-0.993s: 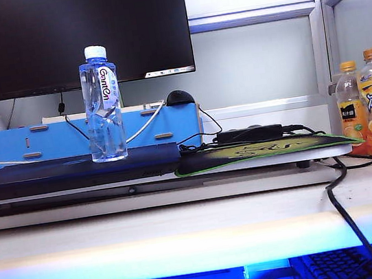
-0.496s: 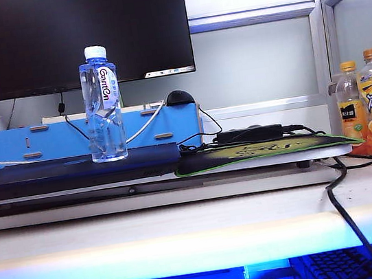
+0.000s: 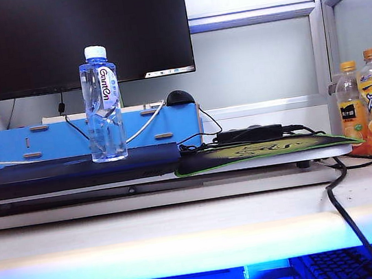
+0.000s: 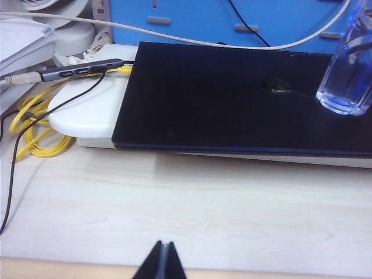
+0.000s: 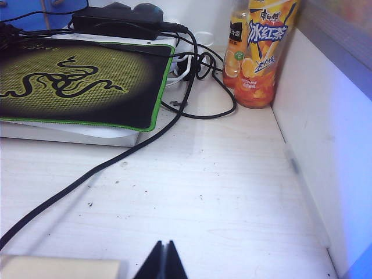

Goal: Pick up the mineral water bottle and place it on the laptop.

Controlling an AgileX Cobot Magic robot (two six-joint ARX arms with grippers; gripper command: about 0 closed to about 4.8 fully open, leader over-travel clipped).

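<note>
Bottle [image 3: 102, 103] upright on laptop [image 3: 73, 173]; left hand [image 4: 162, 260], right hand [image 5: 162, 260] closed, well back.

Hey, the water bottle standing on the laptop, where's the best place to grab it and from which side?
Probably the ribbed waist of the mineral water bottle, approached level from the desk's front edge. It stands upright on the laptop, with the monitor and cables behind it, so the front is free. Left gripper and right gripper, both shut, sit low by that edge.
</note>
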